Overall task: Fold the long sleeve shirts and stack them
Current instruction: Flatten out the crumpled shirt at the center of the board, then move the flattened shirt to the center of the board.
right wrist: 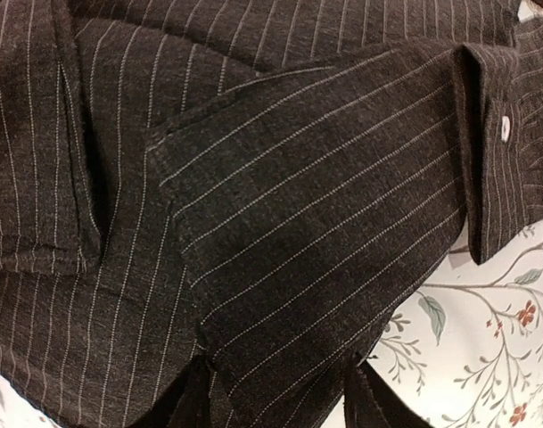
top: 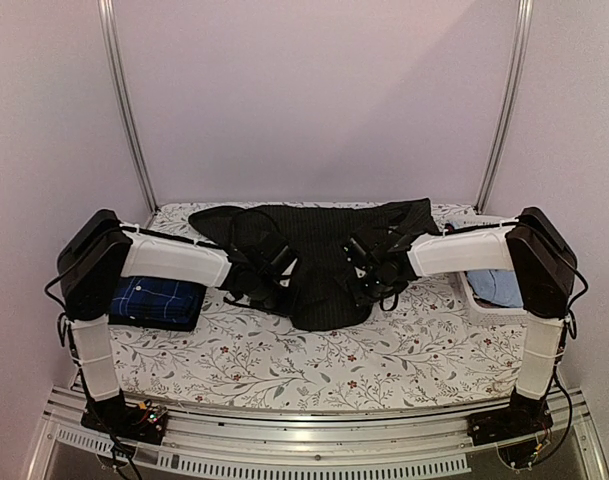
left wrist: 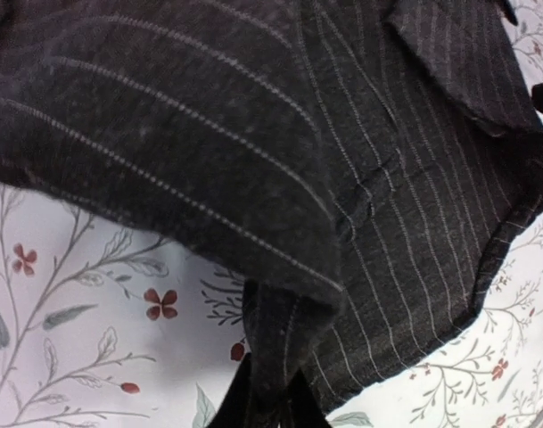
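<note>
The black pinstriped long sleeve shirt (top: 319, 232) lies spread across the back middle of the table. It fills most of the left wrist view (left wrist: 405, 205) and the right wrist view (right wrist: 280, 178). My left gripper (left wrist: 269, 397) is shut on a bunched fold at the shirt's lower left edge, lifted a little off the tablecloth. My right gripper (right wrist: 275, 401) stands with its fingers about half open, astride a flat fold of the same shirt near the buttoned placket. The navy checked shirt (top: 159, 300) lies folded at the table's left, under my left arm.
A white bin (top: 473, 300) holding light blue cloth (top: 496, 285) stands at the right edge, beside my right arm. The floral tablecloth (top: 314, 360) covers the table. Metal frame posts rise at both back corners.
</note>
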Controlling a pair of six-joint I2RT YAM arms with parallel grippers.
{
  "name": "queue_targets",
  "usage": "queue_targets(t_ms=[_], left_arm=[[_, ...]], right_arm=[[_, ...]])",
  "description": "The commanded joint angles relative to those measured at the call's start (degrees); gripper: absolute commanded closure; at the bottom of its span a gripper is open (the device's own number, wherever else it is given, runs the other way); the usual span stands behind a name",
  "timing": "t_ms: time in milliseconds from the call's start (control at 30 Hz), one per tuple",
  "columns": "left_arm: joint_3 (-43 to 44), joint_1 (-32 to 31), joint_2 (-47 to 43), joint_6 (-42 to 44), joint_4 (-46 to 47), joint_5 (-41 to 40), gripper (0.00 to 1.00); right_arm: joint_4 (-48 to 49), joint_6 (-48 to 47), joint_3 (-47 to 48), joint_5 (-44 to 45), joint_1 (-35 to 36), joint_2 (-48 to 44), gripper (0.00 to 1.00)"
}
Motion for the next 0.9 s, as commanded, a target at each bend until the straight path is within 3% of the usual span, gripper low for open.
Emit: queue_targets(t_ms=[0, 133, 300, 667, 867], left_arm=[[-4.5, -0.4, -3.8, -2.1, 1.5, 2.0, 0.98], [-10.0, -0.5, -9.0, -4.1, 2.0, 4.4, 1.0], [-17.8, -0.8, -16.5, -6.5, 1.6, 7.9, 1.0], [-30.7, -7.3, -26.9, -13.6, 1.1, 14.2, 1.0], [-34.6, -10.3, -32.1, -15.8, -2.5, 16.0, 1.0]], right_arm=[[0.6, 1.8, -1.9, 1.3, 0.3, -0.5, 0.68], [-1.2, 4.0, -4.3, 2.0, 0.3, -2.8, 0.9], [-2.1, 7.6, -11.9, -0.1, 1.0, -10.6, 1.0], [-2.2, 22.5, -29.0, -6.3, 13.3, -25.4, 1.0], [-5.2, 26.8, -31.5, -6.6, 16.6, -29.0, 0.95]])
